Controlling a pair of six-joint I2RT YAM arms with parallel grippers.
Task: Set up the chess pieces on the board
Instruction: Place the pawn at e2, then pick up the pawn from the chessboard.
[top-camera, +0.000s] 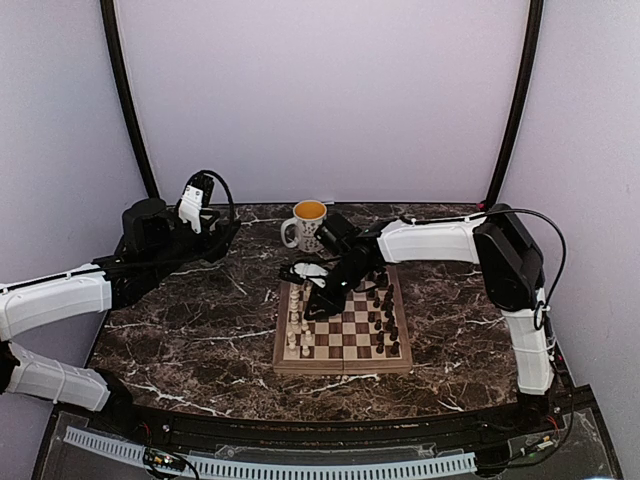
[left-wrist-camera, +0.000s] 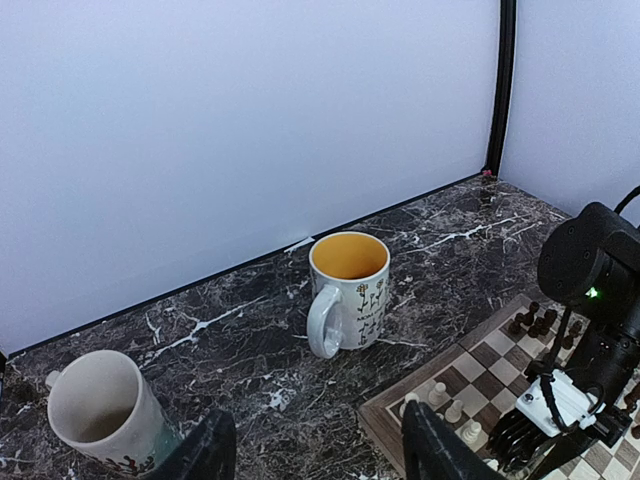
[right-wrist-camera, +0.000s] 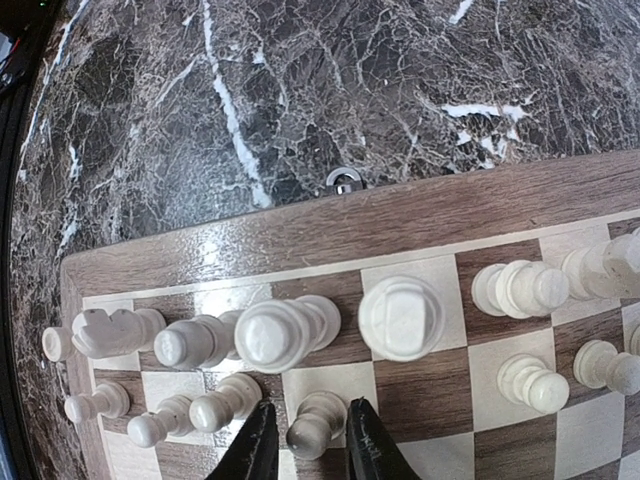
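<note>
On the board (right-wrist-camera: 300, 235), a pawn (right-wrist-camera: 316, 428) stands between the right hand's (right-wrist-camera: 310, 410) fingers.

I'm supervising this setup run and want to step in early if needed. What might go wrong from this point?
1. The right gripper has its fingers closely flanking a white pawn. Pulling away off-line could tip it.
2. A neighbouring pawn stands just outside one finger, so a sideways drift might knock it over.
3. The orange-lined mug appears close to the right arm near the far edge of the board. A swing could hit it.
</note>
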